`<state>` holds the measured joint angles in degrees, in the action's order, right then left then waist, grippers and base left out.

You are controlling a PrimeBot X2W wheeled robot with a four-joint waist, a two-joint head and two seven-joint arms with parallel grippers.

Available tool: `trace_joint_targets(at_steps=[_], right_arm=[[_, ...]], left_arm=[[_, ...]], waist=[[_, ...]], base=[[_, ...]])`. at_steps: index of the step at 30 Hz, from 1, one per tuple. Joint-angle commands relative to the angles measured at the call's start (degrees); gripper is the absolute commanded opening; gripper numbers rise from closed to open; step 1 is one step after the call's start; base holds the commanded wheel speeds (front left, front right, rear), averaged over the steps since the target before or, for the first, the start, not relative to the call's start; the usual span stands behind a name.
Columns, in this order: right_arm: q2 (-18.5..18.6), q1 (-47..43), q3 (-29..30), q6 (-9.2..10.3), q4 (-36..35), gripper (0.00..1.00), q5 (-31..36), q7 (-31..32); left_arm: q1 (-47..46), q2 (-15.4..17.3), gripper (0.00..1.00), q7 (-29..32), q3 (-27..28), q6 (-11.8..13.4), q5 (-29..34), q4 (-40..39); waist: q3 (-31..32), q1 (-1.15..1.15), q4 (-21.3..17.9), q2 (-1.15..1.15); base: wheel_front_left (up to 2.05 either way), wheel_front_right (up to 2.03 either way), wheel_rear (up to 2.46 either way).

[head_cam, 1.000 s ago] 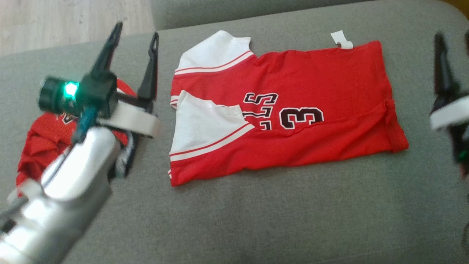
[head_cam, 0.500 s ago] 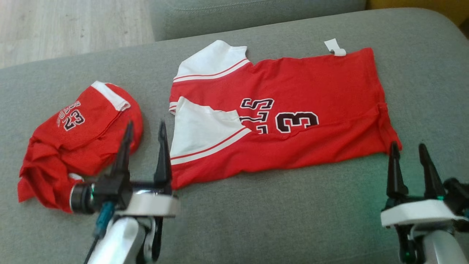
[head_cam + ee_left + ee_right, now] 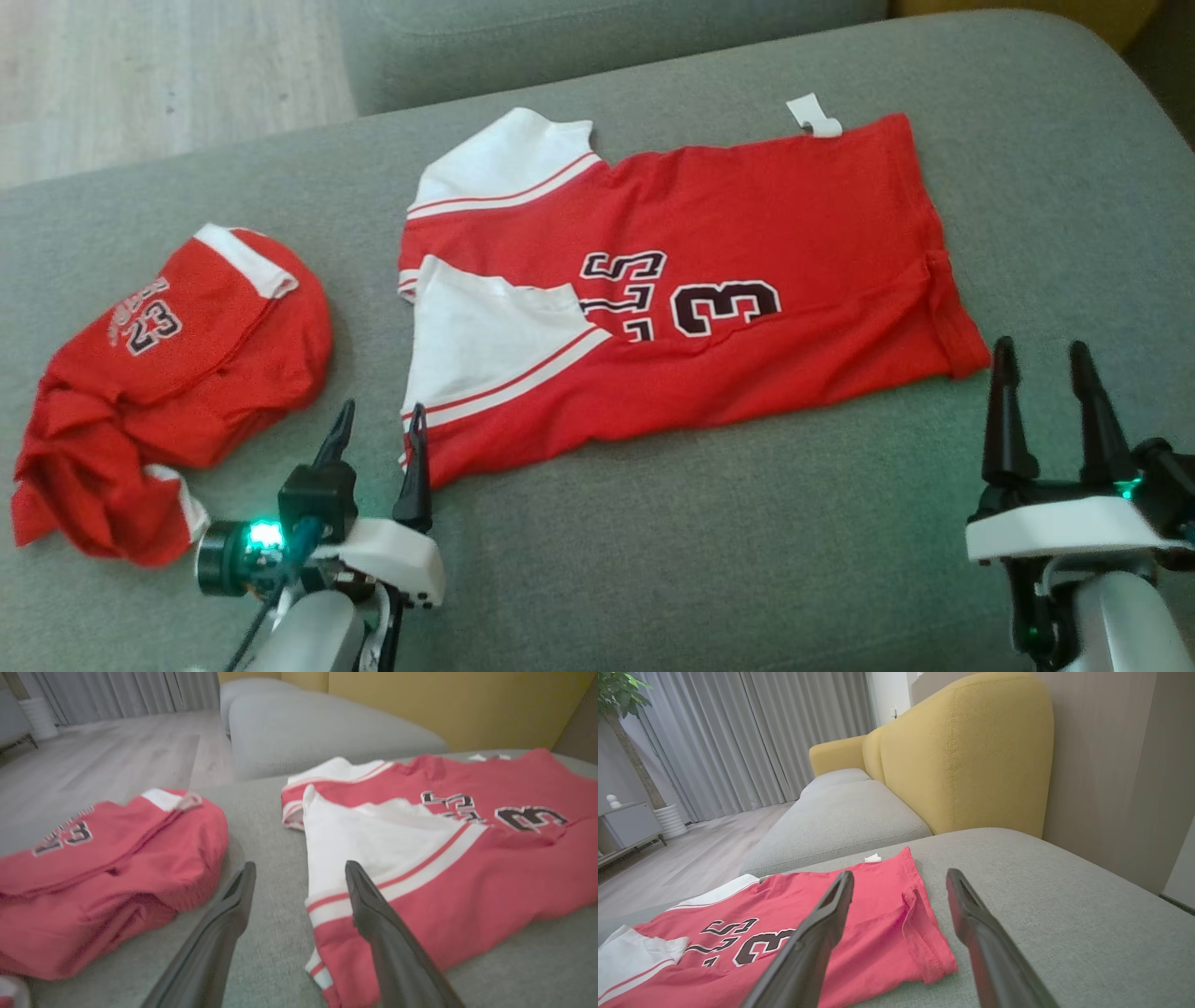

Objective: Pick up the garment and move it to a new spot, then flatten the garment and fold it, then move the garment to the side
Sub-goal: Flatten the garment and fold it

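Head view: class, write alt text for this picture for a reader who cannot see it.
A red and white jersey numbered 3 lies spread flat on a grey sofa cushion. An open left hand and an open right hand are poised by its two near corners, and a bundled red garment sits to its left.

Long dark tapered fingers (image 3: pixel 1006 420), white wrist housings (image 3: pixel 1055 539), silvery forearms (image 3: pixel 313 635), green lights (image 3: pixel 263 534), teal cable plug (image 3: pixel 301 543)

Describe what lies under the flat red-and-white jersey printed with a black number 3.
The grey fabric sofa cushion lies under the red-and-white jersey, showing around its edges. Whether anything else sits beneath cannot be seen; the cloth covers it.
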<state>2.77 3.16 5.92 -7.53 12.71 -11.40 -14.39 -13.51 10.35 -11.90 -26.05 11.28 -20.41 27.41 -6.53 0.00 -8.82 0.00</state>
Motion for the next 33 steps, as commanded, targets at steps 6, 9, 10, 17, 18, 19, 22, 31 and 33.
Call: trace_joint_targets(at_steps=[6, 9, 10, 17, 18, 19, 22, 31, 33], right_arm=[[0.1, 2.0, -2.4, 0.04, -1.9, 1.00, -0.1, -0.6], [0.1, 2.3, -2.8, 0.04, -1.7, 1.00, -0.5, -0.6], [0.1, 2.4, -2.9, 0.04, -1.7, 1.00, -0.6, -0.6], [0.1, 2.6, -3.5, 0.04, -1.3, 1.00, -1.1, -0.6], [0.1, 2.6, -3.6, 0.04, -1.2, 1.00, -1.1, -0.6], [0.1, 2.6, -3.6, 0.04, -1.0, 1.00, -1.1, -0.6], [0.1, 2.9, -3.7, 0.04, -0.4, 1.00, -0.6, -0.6], [0.1, 5.3, -2.6, 0.04, 1.7, 1.00, 2.0, 2.2], [0.1, 6.6, -1.6, 0.04, 2.8, 1.00, 2.7, 4.5]], left_arm=[[-6.0, -0.4, 1.00, 3.7, 1.2, -1.4, -1.6, 6.2], [-6.8, -0.6, 1.00, 5.2, 0.8, -2.1, -2.1, 8.4], [-7.0, -0.7, 1.00, 5.9, 0.5, -2.3, -2.1, 9.1], [-7.5, -0.9, 1.00, 12.4, -1.2, -2.2, -2.3, 12.8], [-7.4, -0.8, 0.61, 13.5, -1.7, -2.3, -2.2, 13.1], [-7.4, -0.7, 0.06, 14.3, -2.0, -2.4, -2.1, 13.2], [-7.4, -0.4, 0.00, 14.5, -2.3, -2.0, -1.9, 12.6], [-8.6, 0.2, 0.00, 5.7, -1.6, -0.5, -0.5, 4.3], [-9.3, 0.4, 0.00, 3.4, -1.6, -0.3, 0.1, 1.5]], waist=[[-1.9, 0.00, -1.9, 0.00], [-2.6, 0.00, -2.8, 0.00], [-2.8, 0.00, -3.0, 0.00], [-3.1, 0.00, -4.0, 0.00], [-3.0, 0.00, -4.1, 0.00], [-2.9, 0.00, -4.1, 0.00], [-2.3, 0.00, -4.2, 0.00], [-1.1, 0.00, -3.1, 0.00], [-1.3, 0.00, -2.7, 0.00]], base=[[0.00, 0.00, 0.00], [0.00, 0.00, 0.00], [0.00, 0.00, 0.00], [0.00, 0.00, 0.00], [0.00, 0.00, 0.00], [0.00, 0.00, 0.00], [0.00, 0.00, 0.00], [0.00, 0.00, 0.00], [0.00, 0.00, 0.00]])
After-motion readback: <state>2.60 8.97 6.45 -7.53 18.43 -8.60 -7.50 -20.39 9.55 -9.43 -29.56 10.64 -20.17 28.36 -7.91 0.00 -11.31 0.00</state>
